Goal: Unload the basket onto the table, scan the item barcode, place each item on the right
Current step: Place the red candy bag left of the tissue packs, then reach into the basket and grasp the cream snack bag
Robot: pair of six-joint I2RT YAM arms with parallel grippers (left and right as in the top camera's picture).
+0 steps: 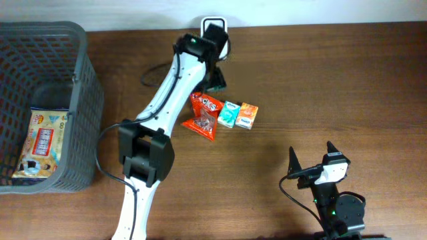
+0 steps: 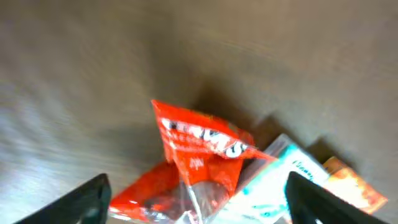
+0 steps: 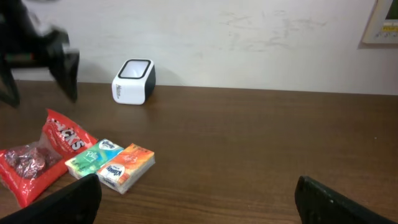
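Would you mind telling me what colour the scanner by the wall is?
The scanner is white with black trim, clearest in the right wrist view.

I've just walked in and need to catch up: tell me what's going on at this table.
The left gripper hangs open over the red snack bag, which lies on the table beside a teal box and an orange box. The white scanner stands at the far edge. The right gripper is open and empty near the front edge. One packet lies in the grey basket.
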